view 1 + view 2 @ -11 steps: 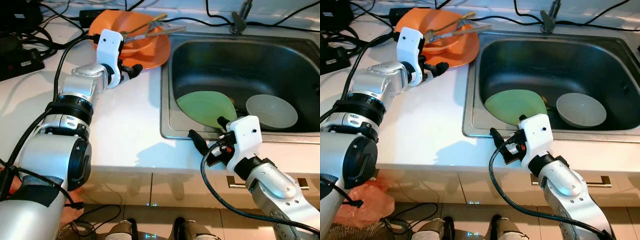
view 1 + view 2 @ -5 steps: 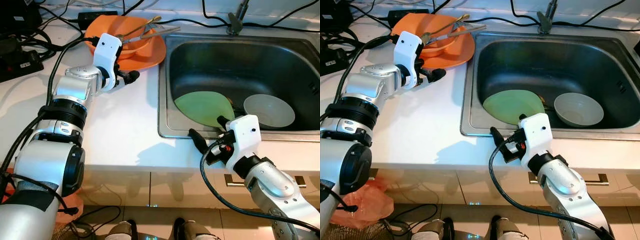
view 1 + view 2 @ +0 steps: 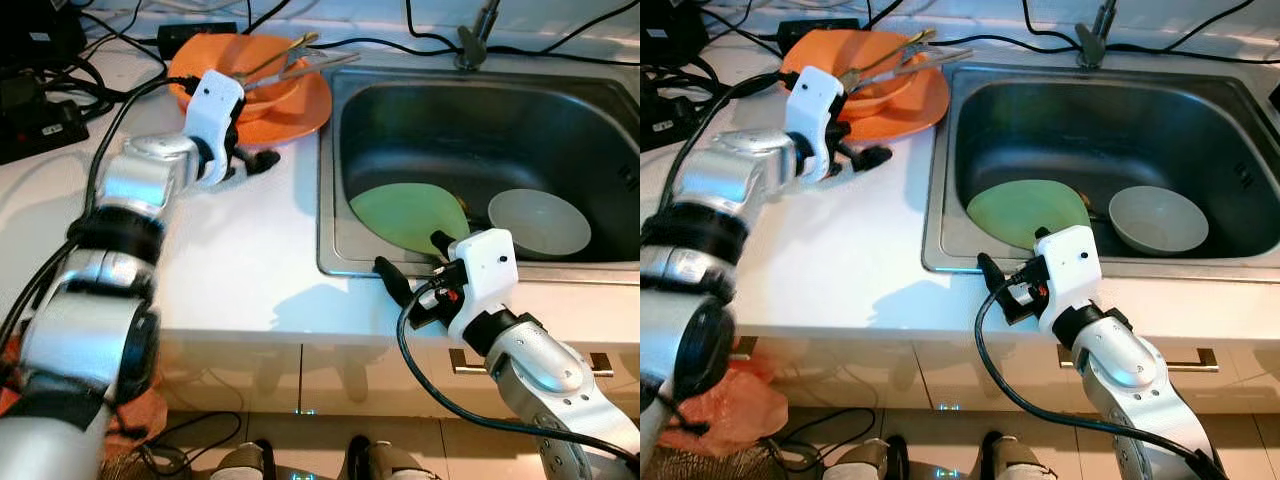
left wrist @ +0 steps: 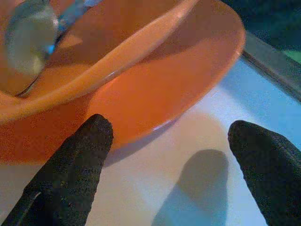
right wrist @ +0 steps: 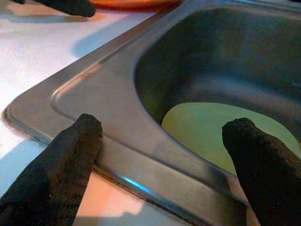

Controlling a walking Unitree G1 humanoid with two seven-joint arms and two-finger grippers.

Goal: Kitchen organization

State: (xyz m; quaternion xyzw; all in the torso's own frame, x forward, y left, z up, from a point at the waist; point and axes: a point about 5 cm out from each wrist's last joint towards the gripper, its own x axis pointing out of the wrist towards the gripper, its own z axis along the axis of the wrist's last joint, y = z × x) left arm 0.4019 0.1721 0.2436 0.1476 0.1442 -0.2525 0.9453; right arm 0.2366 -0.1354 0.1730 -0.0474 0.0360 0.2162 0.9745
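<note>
The right gripper (image 3: 410, 268) hovers over the front rim of the sink (image 3: 332, 200), at its front left corner, fingers spread wide and holding nothing. The green plate (image 3: 410, 215) lies just beyond them, down in the basin, tilted with its near edge leaning on the front wall; a white bowl (image 3: 538, 221) sits beside it toward the sink's right side. This arm is by far the nearer to both.

The left gripper (image 3: 255, 160) rests over the counter (image 3: 240, 260) just off the near edge of the orange plate (image 4: 178, 84), fingers parted and empty. That plate sits at the counter's back edge, beside the sink's back left corner, carrying an orange bowl (image 4: 94, 70) with a spoon (image 4: 28, 37) in it
</note>
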